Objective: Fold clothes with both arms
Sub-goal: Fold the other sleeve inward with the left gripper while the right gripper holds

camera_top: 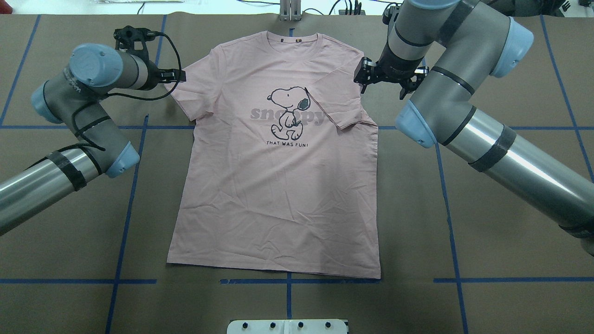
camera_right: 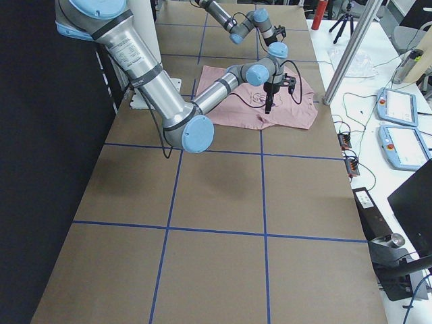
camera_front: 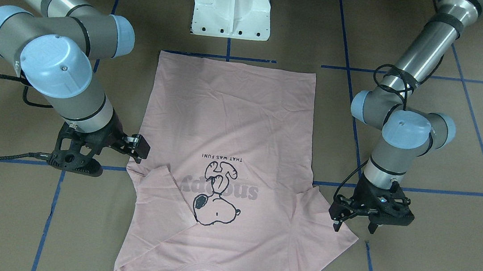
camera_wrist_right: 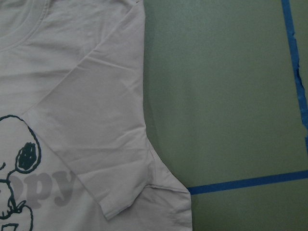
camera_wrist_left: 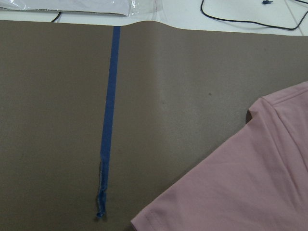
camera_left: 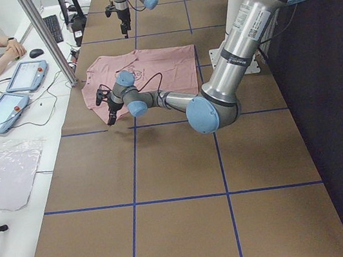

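Left gripper (camera_front: 354, 226): jaws stand wide apart and hold nothing. One fingertip sits at the outer edge of the spread sleeve (camera_front: 325, 238), the other out over the bare table (camera_top: 487, 241). We cannot tell whether either tip touches cloth. From this gripper the T-shirt (camera_top: 278, 195) lies inboard, toward the table's middle. The left wrist camera agrees, showing pink sleeve only in its lower right corner and brown surface elsewhere. We note that the shirt lies flat, print up. Its long axis runs from the collar (camera_top: 291, 37), on the side away from the base, to the hem (camera_top: 274, 271), nearest the base. The folded sleeve (camera_top: 345, 109) on the opposite side is turned in over the chest, its corner reaching the dog print (camera_top: 290, 109). The right gripper (camera_front: 139, 147) hangs just beside that shoulder, jaws apparently parted, empty. We judge the spread sleeve to be the next fold. The left arm is much the nearer, since the right one is a full shirt-width away. The carry should run square to the long axis, inward toward the print.
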Available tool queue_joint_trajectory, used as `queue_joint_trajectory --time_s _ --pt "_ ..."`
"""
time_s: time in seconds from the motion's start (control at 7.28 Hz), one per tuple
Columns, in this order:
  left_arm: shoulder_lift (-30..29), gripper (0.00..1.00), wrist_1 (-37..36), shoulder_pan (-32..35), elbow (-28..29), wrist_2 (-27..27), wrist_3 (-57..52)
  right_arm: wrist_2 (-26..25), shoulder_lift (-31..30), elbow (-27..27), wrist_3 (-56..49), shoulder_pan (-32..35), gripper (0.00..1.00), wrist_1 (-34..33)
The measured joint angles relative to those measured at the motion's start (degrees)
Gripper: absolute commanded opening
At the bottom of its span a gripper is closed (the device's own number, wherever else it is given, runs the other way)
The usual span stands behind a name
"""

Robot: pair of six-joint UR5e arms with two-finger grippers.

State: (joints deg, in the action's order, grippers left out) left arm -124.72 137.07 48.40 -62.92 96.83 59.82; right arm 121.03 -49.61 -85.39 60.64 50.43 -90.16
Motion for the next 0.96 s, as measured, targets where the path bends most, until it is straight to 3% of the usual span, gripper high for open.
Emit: queue_joint_trajectory --time_s 0.41,0.96 --pt "-0.58 0.81 0.98 -0.31 2.35 -0.74 -0.04 -0.09 0.03 -0.05 0.13 -0.05 1.0 0.21" --pt "-0.7 0.22 1.09 -0.32 2.54 -0.69 -0.39 -0.1 0.12 -0.04 0.34 -0.07 1.0 0.25"
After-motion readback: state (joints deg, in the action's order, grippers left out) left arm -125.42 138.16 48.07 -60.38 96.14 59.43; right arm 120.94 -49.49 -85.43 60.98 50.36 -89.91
